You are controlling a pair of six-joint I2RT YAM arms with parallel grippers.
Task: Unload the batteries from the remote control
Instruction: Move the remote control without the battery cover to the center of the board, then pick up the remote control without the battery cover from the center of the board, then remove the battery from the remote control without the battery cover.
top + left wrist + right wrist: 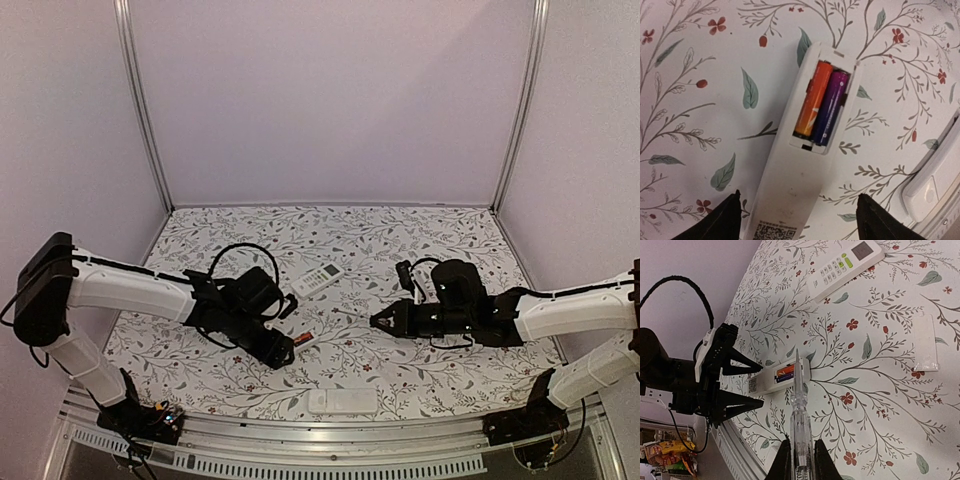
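From above: opened remote [306, 340] lying back-up on the flowered table [430, 240], a little near and left of centre, with a glimpse of red in its bay. Left gripper [285, 350] spread wide at the remote's left end, holding nothing. Right gripper [380, 322] clamped on a pen-shaped tool [362, 316], tip aimed left at the remote but apart from it. Second remote [317, 279] keys-up farther back. Another white device by the near edge.

Left wrist: both batteries [815, 100] seated side by side in the uncovered bay, one orange, one purple. Dark fingers [720, 222] flanking the remote's body, with table visible between each finger and the remote.

Right wrist: tool gripped tight and pointing toward the bay, its tip short of the batteries as far as can be told.

By the look of it: lid off, first step done. Neither battery out yet, so both left to pry loose and lift clear.
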